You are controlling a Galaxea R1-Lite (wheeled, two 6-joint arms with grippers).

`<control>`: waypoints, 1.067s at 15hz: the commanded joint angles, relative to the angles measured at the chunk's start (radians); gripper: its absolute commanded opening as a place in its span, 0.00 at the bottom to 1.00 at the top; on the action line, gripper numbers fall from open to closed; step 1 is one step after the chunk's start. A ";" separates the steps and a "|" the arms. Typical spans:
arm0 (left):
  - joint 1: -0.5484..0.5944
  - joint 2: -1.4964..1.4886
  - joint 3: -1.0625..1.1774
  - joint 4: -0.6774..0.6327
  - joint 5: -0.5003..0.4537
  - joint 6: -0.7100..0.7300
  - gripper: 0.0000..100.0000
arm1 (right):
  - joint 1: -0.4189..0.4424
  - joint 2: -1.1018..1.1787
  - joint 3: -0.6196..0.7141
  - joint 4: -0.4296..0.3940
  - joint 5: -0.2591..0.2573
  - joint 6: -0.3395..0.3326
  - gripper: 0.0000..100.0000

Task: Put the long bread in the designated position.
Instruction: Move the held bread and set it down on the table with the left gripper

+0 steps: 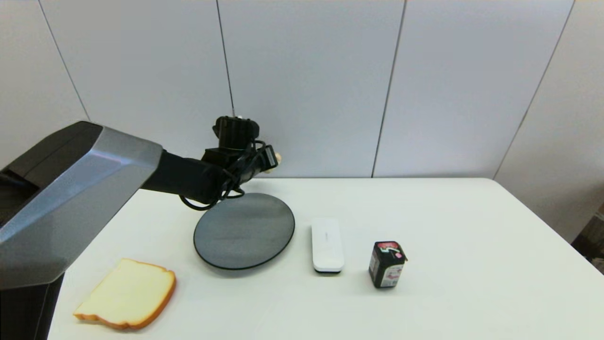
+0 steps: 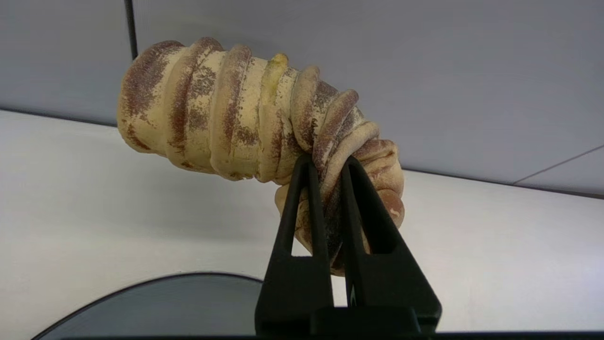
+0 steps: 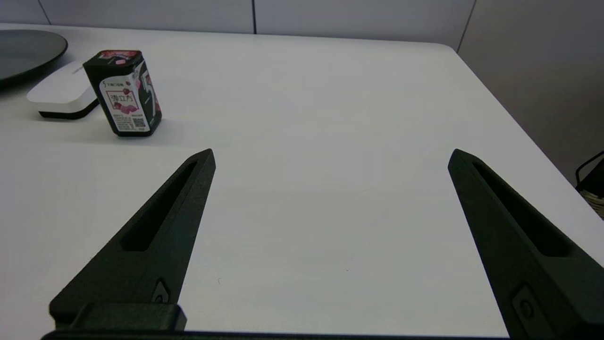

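Reaching in from the left edge of the head view, the left arm stretched toward the upper middle of the frame, where the left gripper (image 2: pixel 326 163) hung in the air past the far rim of the dark-grey plate (image 1: pixel 244 230). Its fingers (image 2: pixel 302 198) were pinched narrow on the long bread (image 2: pixel 245 113), squeezing one end so that the ridged loaf bent and stuck out sideways above the worktop (image 1: pixel 424 212), touching nothing but the fingers; in the head view only a pale tip of it (image 1: pixel 278 157) showed beyond the wrist. At lower left of the head view a toast slice (image 1: pixel 127 293) lay flat on the worktop, well apart from the plate. Just right of the plate lay a white remote (image 1: pixel 326 244), and right of that stood a small black box (image 1: pixel 387 264) with a red top, upright. The right gripper (image 3: pixel 330 158) was out of the head view; its own camera showed its fingers (image 3: pixel 160 226) spread wide above bare worktop, holding nothing, with the box and remote at upper left of that frame.
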 commanded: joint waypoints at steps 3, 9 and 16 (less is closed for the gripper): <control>-0.005 0.118 -0.027 -0.078 0.113 0.004 0.00 | 0.000 0.001 0.000 0.000 0.000 -0.001 1.00; -0.004 0.135 -0.027 -0.067 0.167 -0.002 0.00 | 0.000 0.001 0.000 0.000 0.002 -0.001 1.00; -0.007 0.083 -0.015 -0.012 0.271 -0.050 0.00 | 0.000 0.001 0.000 0.000 0.000 -0.001 1.00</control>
